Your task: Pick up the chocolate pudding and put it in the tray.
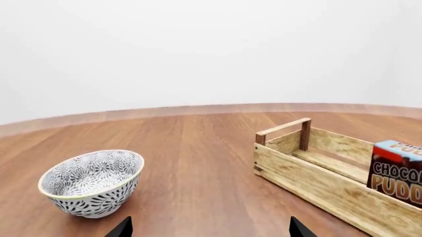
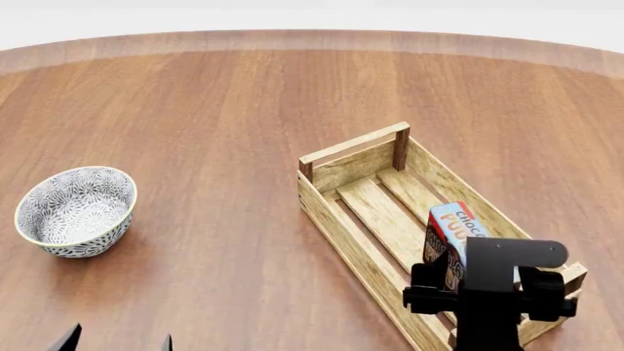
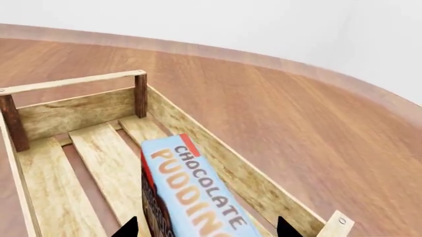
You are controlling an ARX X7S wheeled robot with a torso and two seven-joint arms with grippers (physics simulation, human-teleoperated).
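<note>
The chocolate pudding [image 2: 457, 227] is a small carton with a light-blue top and dark brown sides. It stands inside the tray [image 2: 353, 144], a light-wood slatted crate, near its close end. My right gripper [image 2: 483, 281] hovers over that end, open. In the right wrist view its fingertips flank the chocolate pudding [image 3: 191, 192] with a small gap on each side, above the tray [image 3: 72, 111] slats. My left gripper [image 2: 119, 341] is open and empty low at the near left. The left wrist view shows the tray [image 1: 316, 185] with the chocolate pudding [image 1: 396, 170] in it.
A round grey-white patterned bowl [image 2: 73, 212] sits on the brown wooden table [image 2: 224, 110] at the left, well apart from the tray. The left wrist view has this bowl [image 1: 92, 182] just beyond my left gripper [image 1: 209, 228]. The table's curved far edge runs along the back.
</note>
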